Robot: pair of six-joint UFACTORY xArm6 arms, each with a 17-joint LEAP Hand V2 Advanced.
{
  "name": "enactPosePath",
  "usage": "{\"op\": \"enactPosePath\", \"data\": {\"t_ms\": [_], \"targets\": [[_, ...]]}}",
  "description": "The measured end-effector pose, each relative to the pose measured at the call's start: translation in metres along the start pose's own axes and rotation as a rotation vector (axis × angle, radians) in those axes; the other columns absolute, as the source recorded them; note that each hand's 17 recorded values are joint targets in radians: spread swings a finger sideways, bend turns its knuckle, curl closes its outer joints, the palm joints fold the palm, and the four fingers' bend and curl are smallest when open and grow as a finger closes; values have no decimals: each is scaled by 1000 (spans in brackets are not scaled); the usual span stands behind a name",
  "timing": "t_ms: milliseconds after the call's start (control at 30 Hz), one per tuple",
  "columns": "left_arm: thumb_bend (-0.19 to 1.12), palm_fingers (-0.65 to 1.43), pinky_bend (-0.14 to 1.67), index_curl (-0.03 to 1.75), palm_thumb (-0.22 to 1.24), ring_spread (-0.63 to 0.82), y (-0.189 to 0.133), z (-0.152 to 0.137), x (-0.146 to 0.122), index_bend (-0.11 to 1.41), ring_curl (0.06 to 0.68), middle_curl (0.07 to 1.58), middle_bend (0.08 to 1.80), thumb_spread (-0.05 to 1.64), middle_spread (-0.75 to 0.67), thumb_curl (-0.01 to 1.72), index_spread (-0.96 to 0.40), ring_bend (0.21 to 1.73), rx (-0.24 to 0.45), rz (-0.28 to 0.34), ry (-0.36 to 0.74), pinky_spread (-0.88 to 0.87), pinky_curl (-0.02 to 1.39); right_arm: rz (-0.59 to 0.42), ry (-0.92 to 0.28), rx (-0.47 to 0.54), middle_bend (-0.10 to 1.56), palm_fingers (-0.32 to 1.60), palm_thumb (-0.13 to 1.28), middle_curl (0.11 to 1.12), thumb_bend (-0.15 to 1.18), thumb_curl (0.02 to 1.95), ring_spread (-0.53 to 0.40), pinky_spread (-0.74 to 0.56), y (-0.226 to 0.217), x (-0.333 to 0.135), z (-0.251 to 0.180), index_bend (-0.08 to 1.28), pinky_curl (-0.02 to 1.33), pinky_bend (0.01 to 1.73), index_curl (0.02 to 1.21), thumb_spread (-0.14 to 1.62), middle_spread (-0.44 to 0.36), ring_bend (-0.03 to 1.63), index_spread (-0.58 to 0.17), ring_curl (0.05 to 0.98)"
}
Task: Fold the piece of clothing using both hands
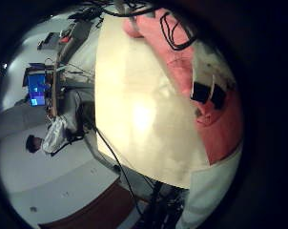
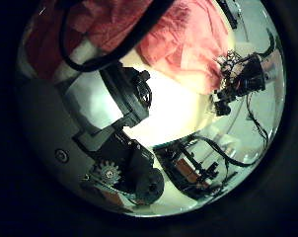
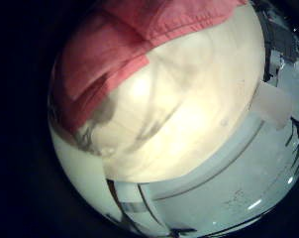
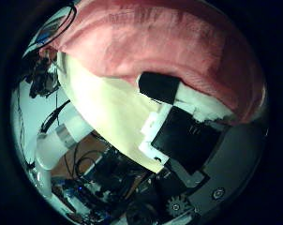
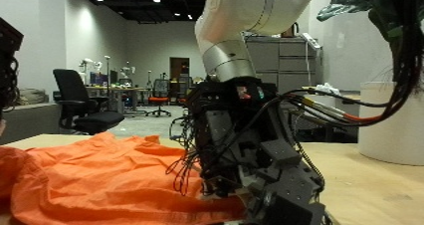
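Note:
An orange piece of clothing (image 5: 100, 180) lies crumpled on the pale table (image 5: 378, 185). In the outside view a hand (image 5: 259, 160) stands low at the cloth's edge, its fingers reaching down to the cloth. Another hand (image 5: 384, 16) hangs low above the table. The right thumb side palm view shows the cloth (image 4: 151, 42) close, with one of the right hand's fingertips (image 4: 160, 86) lying on its edge. The right little finger side palm view shows the cloth (image 3: 120, 40) on the table. The left little finger side palm view looks from close up at the cloth (image 1: 196, 57).
A white cylinder (image 5: 394, 125) stands on the table beyond the low hand. Office chairs (image 5: 77, 101) and desks stand in the room behind. The left thumb side palm view shows the other hand (image 2: 238, 79) beside the cloth (image 2: 179, 39).

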State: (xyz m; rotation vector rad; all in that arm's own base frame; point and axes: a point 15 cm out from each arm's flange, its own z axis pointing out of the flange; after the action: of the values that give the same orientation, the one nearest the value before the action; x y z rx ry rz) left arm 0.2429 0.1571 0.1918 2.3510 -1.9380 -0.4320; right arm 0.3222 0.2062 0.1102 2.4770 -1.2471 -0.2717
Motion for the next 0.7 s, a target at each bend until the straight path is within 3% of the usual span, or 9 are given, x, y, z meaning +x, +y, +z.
{"op": "enactPosePath", "data": {"t_ms": [233, 433, 700], "targets": [[-9, 1140, 1004, 1003, 565, -505, 2, -16, -3, 368, 477, 695, 1075, 1341, -465, 257, -702, 1124, 24, 3, 3, -695, 538, 6, 22, 28, 839, 1359, 883, 675, 23, 398, -310, -486, 3, 9, -15, 604, 503, 878, 626, 898, -246, 1029, -439, 529], [-10, 1142, 1001, 1019, 560, -505, 5, -26, -7, 363, 477, 694, 1072, 1337, -465, 255, -713, 1122, 25, 5, 6, -696, 539, 44, 13, 31, 1072, 1250, 1071, 775, 70, 480, -286, -400, 17, 26, -30, 878, 640, 1111, 775, 907, -221, 1175, -392, 618], [-10, 1147, 996, 1035, 556, -506, 28, -39, -1, 354, 477, 695, 1072, 1335, -465, 257, -726, 1118, -23, 50, 18, -698, 540, 74, 2, 56, 1210, 1112, 1133, 835, 62, 565, -270, -327, 52, 37, -60, 1026, 754, 1227, 863, 952, -191, 1282, -332, 701]]}}
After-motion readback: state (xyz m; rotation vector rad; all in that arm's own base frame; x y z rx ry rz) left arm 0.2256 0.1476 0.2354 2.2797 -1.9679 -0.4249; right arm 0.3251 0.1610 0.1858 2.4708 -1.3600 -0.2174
